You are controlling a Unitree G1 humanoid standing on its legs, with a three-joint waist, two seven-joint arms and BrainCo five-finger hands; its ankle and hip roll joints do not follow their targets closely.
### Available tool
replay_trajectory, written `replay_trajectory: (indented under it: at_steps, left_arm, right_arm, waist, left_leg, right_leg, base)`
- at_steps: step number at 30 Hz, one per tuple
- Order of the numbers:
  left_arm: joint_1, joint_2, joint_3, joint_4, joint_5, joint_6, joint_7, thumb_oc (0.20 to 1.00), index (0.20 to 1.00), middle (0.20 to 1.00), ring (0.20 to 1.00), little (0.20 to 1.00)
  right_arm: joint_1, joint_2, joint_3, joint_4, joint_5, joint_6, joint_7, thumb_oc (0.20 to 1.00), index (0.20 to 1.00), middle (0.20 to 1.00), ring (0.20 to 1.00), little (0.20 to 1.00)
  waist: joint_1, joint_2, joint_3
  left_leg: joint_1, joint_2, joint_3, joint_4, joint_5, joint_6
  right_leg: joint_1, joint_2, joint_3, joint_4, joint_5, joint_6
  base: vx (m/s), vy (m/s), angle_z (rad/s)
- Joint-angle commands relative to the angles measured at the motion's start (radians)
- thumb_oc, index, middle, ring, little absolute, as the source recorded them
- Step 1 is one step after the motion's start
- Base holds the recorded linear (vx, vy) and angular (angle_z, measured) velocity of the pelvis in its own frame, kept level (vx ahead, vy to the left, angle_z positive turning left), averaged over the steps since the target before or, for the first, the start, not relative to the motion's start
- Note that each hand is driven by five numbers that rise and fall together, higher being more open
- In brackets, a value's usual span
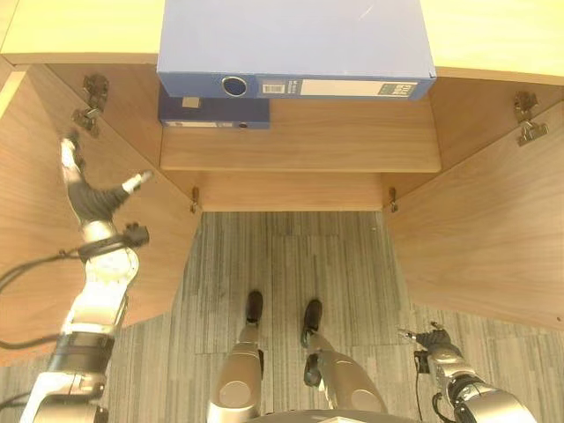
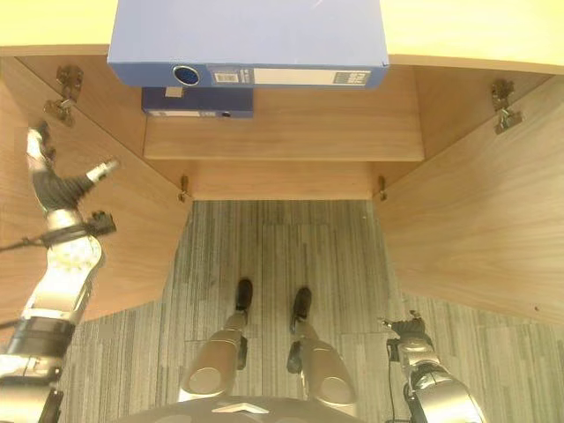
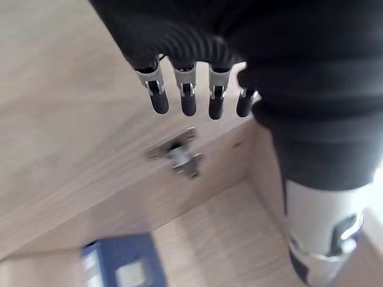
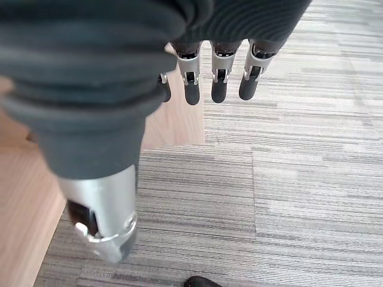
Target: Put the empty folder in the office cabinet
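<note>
A large blue folder (image 1: pixel 295 44) lies flat on the cabinet's top (image 1: pixel 79 31), its labelled spine with a ring hole jutting over the front edge. Below it, a darker blue folder (image 1: pixel 214 112) lies on the shelf (image 1: pixel 300 141) inside the open cabinet; it also shows in the left wrist view as the dark folder (image 3: pixel 122 269). My left hand (image 1: pixel 88 201) is raised in front of the open left door (image 1: pixel 26 264), fingers (image 3: pixel 188 98) straight and thumb spread, holding nothing. My right hand (image 1: pixel 432 339) hangs low over the carpet, its fingers (image 4: pixel 218 84) relaxed and empty.
Both cabinet doors stand wide open; the right door (image 1: pixel 493 220) reaches out toward my right side. Metal hinges (image 1: pixel 92 101) sit near the top of each door. Grey striped carpet (image 1: pixel 291 264) lies in front of the cabinet.
</note>
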Motion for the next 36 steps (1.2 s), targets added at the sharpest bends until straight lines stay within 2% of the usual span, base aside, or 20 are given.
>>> replay_trajectory:
  at_steps: [1,6,14,18,19,20,23,30,36]
  left_arm:
    - [0.006,0.038,0.029,-0.035,0.185,-0.017,0.121,1.000,1.000,1.000,1.000,1.000]
    - [0.014,0.044,0.040,-0.140,0.348,0.012,0.161,1.000,1.000,1.000,1.000,1.000]
    - [0.092,0.096,0.056,-0.184,0.478,0.033,0.143,1.000,1.000,1.000,1.000,1.000]
    - [0.099,0.201,0.048,-0.167,0.609,0.078,0.135,1.000,1.000,1.000,1.000,1.000]
    - [0.098,0.202,0.046,-0.166,0.611,0.079,0.136,1.000,1.000,1.000,1.000,1.000]
    - [0.065,0.224,0.000,-0.148,0.619,0.077,0.139,1.000,1.000,1.000,1.000,1.000]
    - [0.083,0.243,0.027,-0.142,0.677,0.099,0.151,1.000,1.000,1.000,1.000,1.000]
    - [0.059,0.276,0.003,-0.119,0.735,0.117,0.132,1.000,1.000,1.000,1.000,1.000]
    - [0.005,0.272,-0.077,-0.061,0.760,0.128,0.099,1.000,1.000,1.000,1.000,1.000]
  right_arm:
    - [0.006,0.011,0.040,-0.007,0.027,-0.018,-0.054,1.000,1.000,1.000,1.000,1.000]
    - [0.033,0.034,0.040,-0.016,0.005,-0.015,-0.066,1.000,1.000,1.000,1.000,1.000]
    - [0.044,0.034,0.028,-0.011,-0.017,-0.005,-0.059,1.000,1.000,1.000,1.000,1.000]
    - [0.048,0.023,0.026,-0.004,-0.036,0.004,-0.049,1.000,1.000,1.000,1.000,1.000]
    - [0.048,0.024,0.026,-0.004,-0.036,0.004,-0.049,1.000,1.000,1.000,1.000,1.000]
    - [0.050,0.030,0.016,0.070,-0.063,0.015,-0.063,1.000,1.000,1.000,1.000,1.000]
    - [0.146,0.022,-0.004,0.066,-0.083,0.008,-0.046,1.000,1.000,1.000,1.000,1.000]
    - [0.203,0.008,-0.009,0.022,-0.091,-0.005,-0.037,1.000,1.000,1.000,1.000,1.000]
    - [0.229,0.005,0.000,-0.027,-0.099,-0.014,-0.036,1.000,1.000,1.000,1.000,1.000]
  waist:
    - [-0.002,-0.017,-0.058]
    - [-0.014,-0.009,-0.074]
    - [-0.021,0.012,-0.099]
    - [-0.030,0.031,-0.120]
    - [-0.030,0.030,-0.120]
    - [-0.022,0.047,-0.133]
    - [-0.048,0.061,-0.144]
    - [-0.081,0.067,-0.167]
    - [-0.103,0.070,-0.174]
  left_leg:
    - [-0.046,0.048,0.004,-0.010,-0.066,-0.071]
    - [-0.019,0.046,0.018,-0.010,-0.079,-0.068]
    - [0.027,0.045,0.028,-0.010,-0.092,-0.068]
    - [0.056,0.048,0.036,-0.010,-0.100,-0.069]
    - [0.057,0.049,0.035,-0.010,-0.101,-0.069]
    - [0.071,0.046,0.038,-0.010,-0.104,-0.067]
    - [0.094,0.046,0.047,-0.010,-0.113,-0.064]
    - [0.118,0.051,0.055,-0.010,-0.121,-0.064]
    - [0.122,0.057,0.061,-0.010,-0.120,-0.064]
  right_leg:
    - [0.053,-0.079,0.092,-0.002,-0.125,0.129]
    - [0.067,-0.085,0.098,-0.001,-0.128,0.126]
    - [0.101,-0.087,0.101,0.003,-0.141,0.123]
    - [0.122,-0.087,0.099,0.005,-0.149,0.121]
    - [0.123,-0.087,0.099,0.005,-0.149,0.121]
    - [0.141,-0.090,0.091,0.001,-0.153,0.124]
    - [0.155,-0.090,0.096,0.003,-0.160,0.124]
    - [0.175,-0.088,0.104,0.001,-0.168,0.123]
    - [0.171,-0.085,0.112,0.000,-0.169,0.123]
  base:
    - [0.00,0.000,0.00]
    - [0.00,0.005,-0.02]
    - [0.02,0.000,-0.02]
    - [0.03,-0.004,-0.02]
    - [0.07,-0.001,-0.04]
    - [0.07,0.029,0.00]
    - [0.05,0.042,0.04]
    - [0.02,-0.003,-0.08]
    - [0.00,-0.007,-0.05]
